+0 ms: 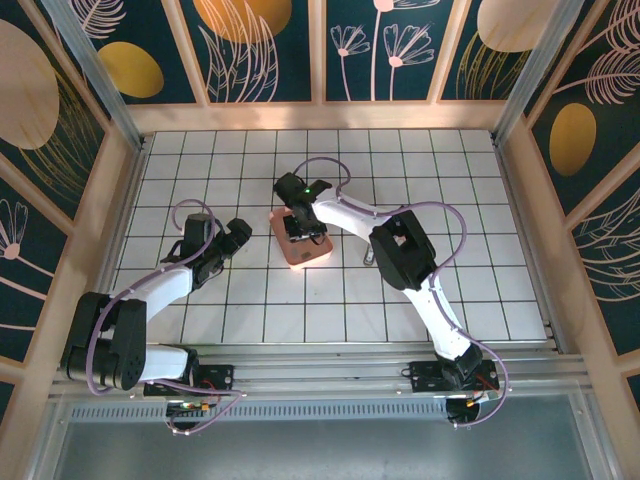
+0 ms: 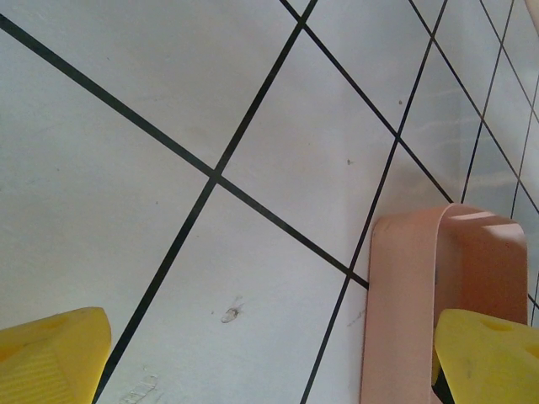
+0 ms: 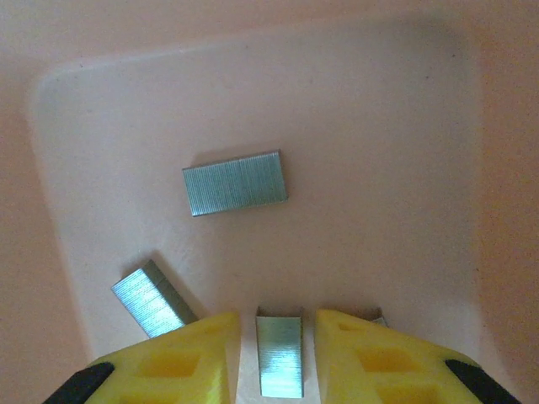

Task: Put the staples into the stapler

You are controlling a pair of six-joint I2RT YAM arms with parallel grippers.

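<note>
The right pincer [image 3: 278, 324] hangs low inside the pink tray [image 3: 472, 168]. Its yellow fingers stand a narrow gap apart, straddling one strip of staples [image 3: 280, 362]. A sliver of room shows on each side, so it is released, not yet clenched. That strip's long axis runs along the gap, in line with the pincer's reach, so closing straight in should catch its two long sides. A flat strip [image 3: 235, 183] lies farther off, and a tilted strip [image 3: 154, 296] sits leftward in the wrist view, close to the tray wall. The left pincer [image 2: 269, 362] is spread wide over bare bench [image 2: 126, 168], just beside the tray's left wall. A small grey piece, probably the stapler [image 1: 370, 258], lies right of the tray, nearer the right arm.
</note>
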